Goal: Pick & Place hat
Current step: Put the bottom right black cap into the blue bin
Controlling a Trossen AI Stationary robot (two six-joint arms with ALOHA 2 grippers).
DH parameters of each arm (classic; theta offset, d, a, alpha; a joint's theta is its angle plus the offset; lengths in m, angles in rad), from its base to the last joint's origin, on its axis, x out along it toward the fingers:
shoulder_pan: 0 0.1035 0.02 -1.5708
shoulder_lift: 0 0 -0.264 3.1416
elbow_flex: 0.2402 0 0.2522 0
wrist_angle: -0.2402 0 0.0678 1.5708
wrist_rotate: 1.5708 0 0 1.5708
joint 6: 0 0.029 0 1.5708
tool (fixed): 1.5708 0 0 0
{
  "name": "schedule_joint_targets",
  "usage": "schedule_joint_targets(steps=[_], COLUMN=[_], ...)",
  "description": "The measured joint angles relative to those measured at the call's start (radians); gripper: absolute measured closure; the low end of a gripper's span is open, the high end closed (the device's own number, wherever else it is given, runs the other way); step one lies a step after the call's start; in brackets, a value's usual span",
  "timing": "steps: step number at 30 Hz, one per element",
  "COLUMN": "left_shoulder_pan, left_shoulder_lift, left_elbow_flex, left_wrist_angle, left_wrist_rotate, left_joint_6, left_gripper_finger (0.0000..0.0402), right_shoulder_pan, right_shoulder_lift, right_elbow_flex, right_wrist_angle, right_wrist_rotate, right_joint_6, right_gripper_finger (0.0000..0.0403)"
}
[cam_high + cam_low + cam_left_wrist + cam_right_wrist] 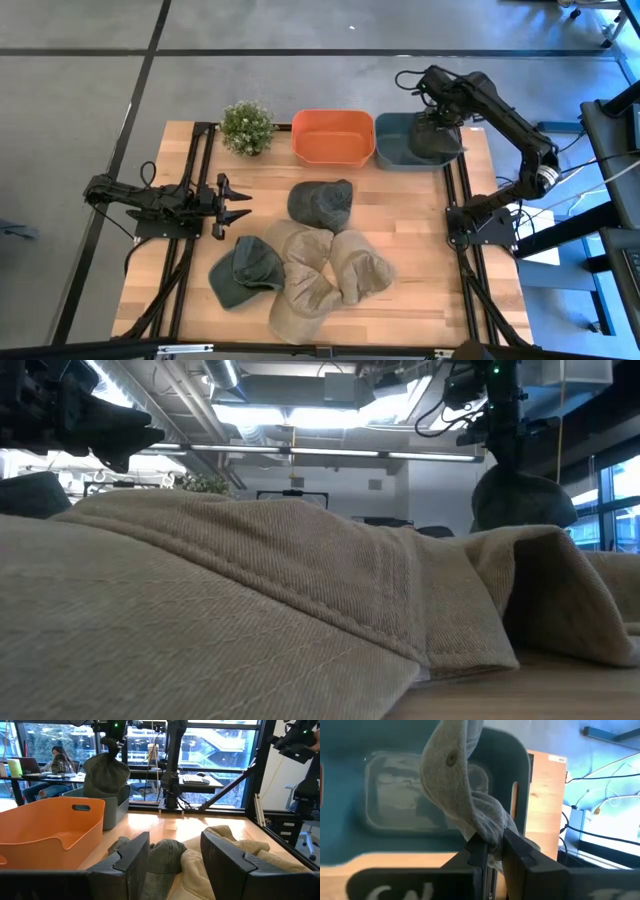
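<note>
**Right claw holds grey-green hat over blue-grey bin**

High view: The wooden slatted bench [400, 250] carries a small leafy potted plant [246, 127], a glossy orange plastic bin [333, 137] with rounded corners, and a blue-grey bin [396, 150] just beside it. The right claw [436, 125] hangs over the blue-grey bin with a held hat [436, 142] of soft grey-green cloth bunched below it. Five more hats lie near the bench's middle and front: one dark grey-green cap [321, 202] lying apart, one green cap [245, 270] at the left of a heap, and three crumpled tan hats [325, 268] overlapping. The left claw [238, 204] is raised at the bench's left side, pointing toward the caps, fingers parted and empty.

Low view: Tan twill with visible stitched seams fills the foreground. The held hat [522, 500] hangs as a rounded lump beneath the right arm.

Left wrist view: The two dark, blocky fingers [135, 860] stand spread apart with nothing between them. Beyond them lie the dark cap [165, 856] and tan folds [240, 845]. The orange bin [45, 827] shows a slotted handle; the held hat [106, 772] dangles above the blue-grey bin [116, 805]. A person [59, 761] sits at a desk far behind.

Right wrist view: The right claw [492, 849] is clenched on a pinched fold of the held hat [451, 780], which drapes limp, an eyelet showing, above the smooth interior of the blue-grey bin [350, 780].
</note>
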Motion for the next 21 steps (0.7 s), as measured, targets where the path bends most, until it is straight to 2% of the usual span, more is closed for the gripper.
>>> schedule_joint_targets(steps=[7, 12, 16, 21], left_shoulder_pan=[0.0, 0.0, 0.0, 0.0], left_shoulder_lift=[0.0, 0.0, 0.0, 0.0], left_elbow_flex=[0.0, 0.0, 0.0, 0.0], left_wrist_angle=[0.0, 0.0, 0.0, 0.0], left_wrist_rotate=[0.0, 0.0, 0.001, 0.001], left_joint_6=[0.0, 0.0, 0.0, 0.0], left_gripper_finger=[0.0229, 0.0229, 0.0229, 0.0229], right_shoulder_pan=[0.0, -0.06, -0.074, -0.09], right_shoulder_lift=[0.05, 0.127, 0.191, 0.225], right_elbow_flex=[0.0, 0.001, 0.047, 0.071], right_wrist_angle=[0.011, 0.007, -0.033, -0.063], right_wrist_rotate=[0.002, 0.003, 0.026, -0.001], right_joint_6=[0.032, 0.08, 0.161, 0.162], right_gripper_finger=[0.0361, 0.0365, 0.0359, 0.0357])
